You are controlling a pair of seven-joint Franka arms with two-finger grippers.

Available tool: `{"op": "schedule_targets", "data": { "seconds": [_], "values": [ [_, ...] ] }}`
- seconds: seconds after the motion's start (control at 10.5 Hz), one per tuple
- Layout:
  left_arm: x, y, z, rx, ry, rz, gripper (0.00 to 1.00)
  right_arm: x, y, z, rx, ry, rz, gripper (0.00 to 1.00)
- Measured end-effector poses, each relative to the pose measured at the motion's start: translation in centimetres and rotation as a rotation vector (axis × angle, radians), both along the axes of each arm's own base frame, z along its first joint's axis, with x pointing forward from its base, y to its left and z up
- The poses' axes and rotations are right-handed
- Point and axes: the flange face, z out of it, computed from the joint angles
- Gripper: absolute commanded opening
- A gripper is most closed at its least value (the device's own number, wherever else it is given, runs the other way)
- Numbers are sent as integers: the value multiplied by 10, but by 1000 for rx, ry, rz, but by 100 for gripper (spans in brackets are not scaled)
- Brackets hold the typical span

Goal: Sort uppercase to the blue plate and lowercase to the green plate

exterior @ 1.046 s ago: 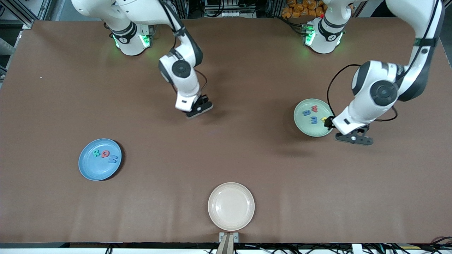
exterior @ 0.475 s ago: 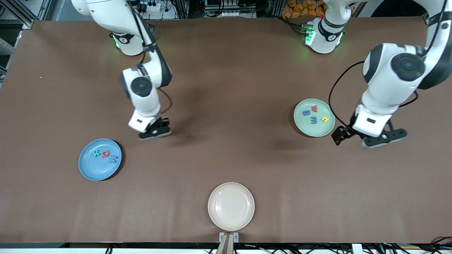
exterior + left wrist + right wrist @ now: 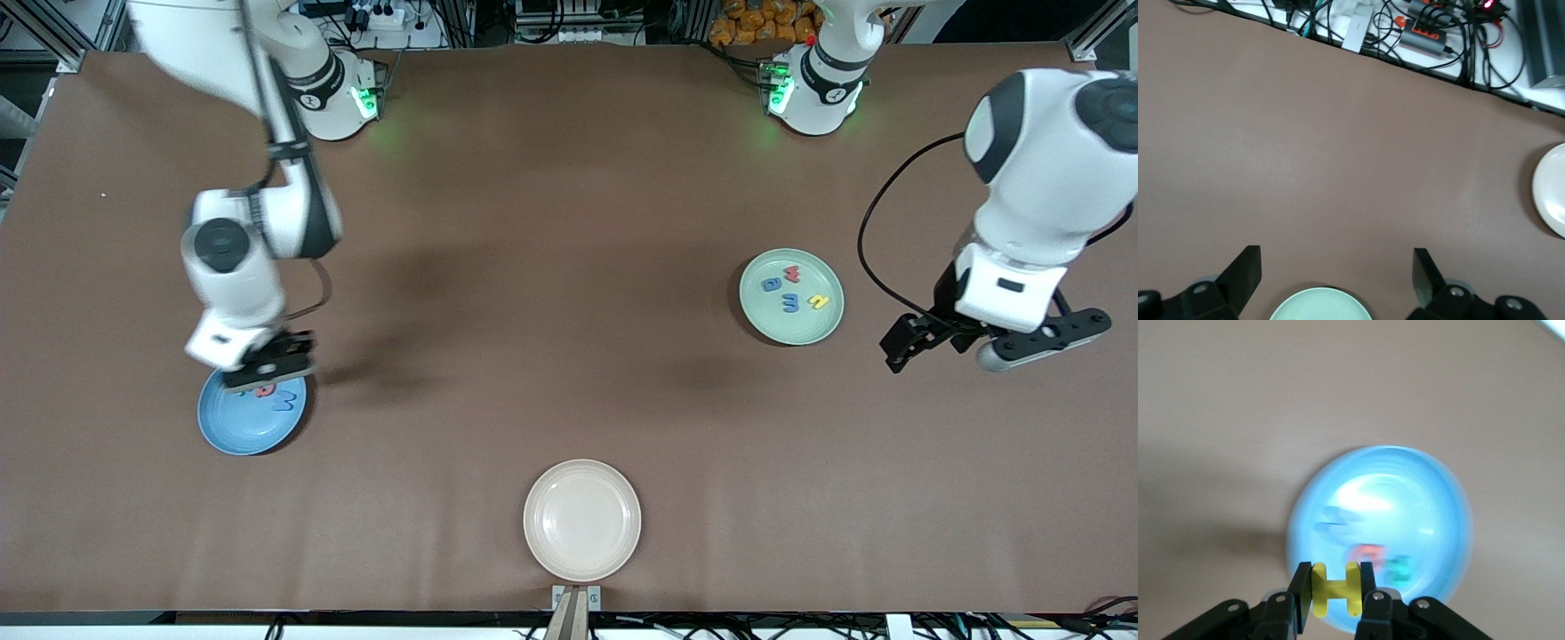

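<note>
Yellow H [image 3: 1335, 588] pinched in right hand [image 3: 267, 366] over blue plate [image 3: 240, 431]; left hand [image 3: 987, 342] spread beside green plate [image 3: 791, 331].

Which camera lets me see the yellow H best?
The right wrist view: the yellow H sits pinched in the right tool, just above the blue plate. In the front view that tool hides the H completely. The left wrist view doesn't show it at all.

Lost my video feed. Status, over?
Right pincer shut on yellow H, over blue plate. Left pincer open, rising away from green plate. Nothing blocking.
</note>
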Motion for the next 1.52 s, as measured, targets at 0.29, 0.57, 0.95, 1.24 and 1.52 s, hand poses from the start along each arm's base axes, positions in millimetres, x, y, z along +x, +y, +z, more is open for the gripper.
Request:
{"op": "schedule_targets", "data": {
  "seconds": [0.29, 0.57, 0.95, 1.24, 1.52],
  "values": [
    [2, 36, 29, -31, 33, -20, 100, 15, -58, 15, -25, -12, -3, 0],
    [-8, 71, 59, -8, 130, -99, 100, 28, -51, 10, -24, -22, 12, 100],
    [-29, 84, 79, 19, 284, -263, 100, 41, -52, 17, -9, -48, 14, 100],
    [-34, 72, 80, 20, 319, -294, 100, 43, -41, 16, 46, -60, -16, 100],
    [-39, 63, 81, 19, 351, -311, 100, 42, -39, 14, 107, -62, -71, 100]
  ]
}}
